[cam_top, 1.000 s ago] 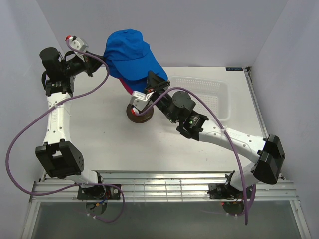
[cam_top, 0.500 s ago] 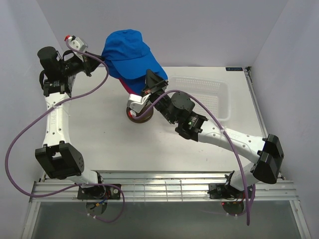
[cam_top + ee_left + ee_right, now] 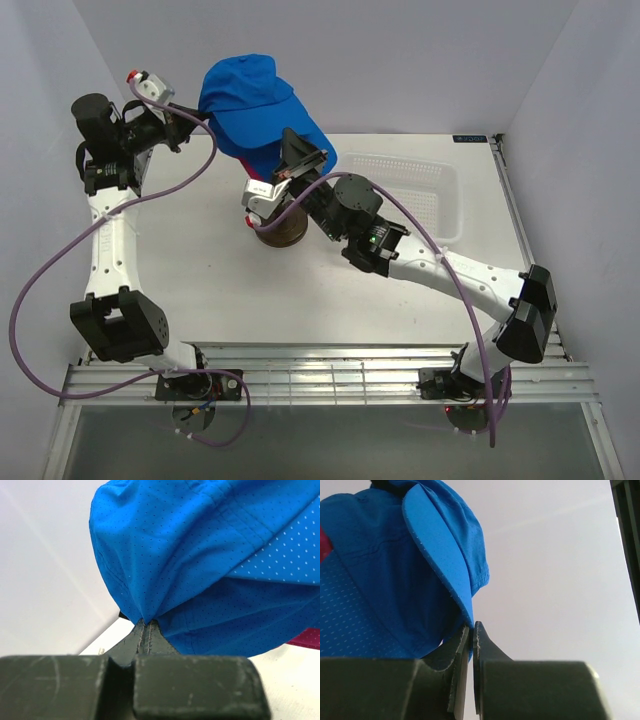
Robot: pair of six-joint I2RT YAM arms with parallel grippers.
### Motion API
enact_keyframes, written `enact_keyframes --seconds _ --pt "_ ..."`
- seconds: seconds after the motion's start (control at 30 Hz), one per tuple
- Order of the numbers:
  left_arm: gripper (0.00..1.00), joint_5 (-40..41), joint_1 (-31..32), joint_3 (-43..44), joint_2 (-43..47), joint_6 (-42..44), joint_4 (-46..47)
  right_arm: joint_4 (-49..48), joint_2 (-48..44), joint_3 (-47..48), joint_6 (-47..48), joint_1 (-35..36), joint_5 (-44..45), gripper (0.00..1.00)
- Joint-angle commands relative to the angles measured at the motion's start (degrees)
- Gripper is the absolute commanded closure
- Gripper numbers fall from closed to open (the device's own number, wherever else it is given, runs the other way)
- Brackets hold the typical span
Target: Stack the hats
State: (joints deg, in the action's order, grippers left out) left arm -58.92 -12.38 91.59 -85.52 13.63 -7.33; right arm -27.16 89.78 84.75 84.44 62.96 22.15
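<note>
A bright blue hat [image 3: 250, 95] hangs raised over the mannequin head's dark stand [image 3: 283, 233] at the back middle of the table. My left gripper [image 3: 197, 119] is shut on the rear edge of the blue hat's crown [image 3: 200, 555], with the fabric bunched between its fingertips. My right gripper [image 3: 297, 152] is shut on the rim of the same hat's brim [image 3: 445, 565]. More blue fabric lies beneath the raised hat. Below that shows a strip of a magenta-pink hat [image 3: 306, 639], which also shows at the left edge of the right wrist view [image 3: 322, 544]. The head itself is hidden.
A white perforated basket [image 3: 425, 190] lies on the table to the right of the stand, right behind my right forearm. Purple cables loop off both arms. Pale walls close in the table at the back and sides.
My right gripper has shut on the blue hat's brim. Both arms have shifted the hat a little up and to the left.
</note>
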Motion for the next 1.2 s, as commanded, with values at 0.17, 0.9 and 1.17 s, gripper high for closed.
enact_keyframes --seconds 0.17,0.9,1.17 --pt "1.00 0.9 -0.5 -1.7 4.5 7.9 -5.8 1.3 -8.1 -7.7 4.3 2.1 -1.5 0.92" --pt "1.00 -2.9 -0.1 -8.4 3.8 9.1 -6.7 19.8 -13.0 -12.9 -9.7 -1.2 -5.5 0.92" --pt "1.00 -3.0 0.7 -9.6 3.4 9.0 -6.7 23.7 -12.5 -14.3 -12.9 -2.8 -9.1 0.92"
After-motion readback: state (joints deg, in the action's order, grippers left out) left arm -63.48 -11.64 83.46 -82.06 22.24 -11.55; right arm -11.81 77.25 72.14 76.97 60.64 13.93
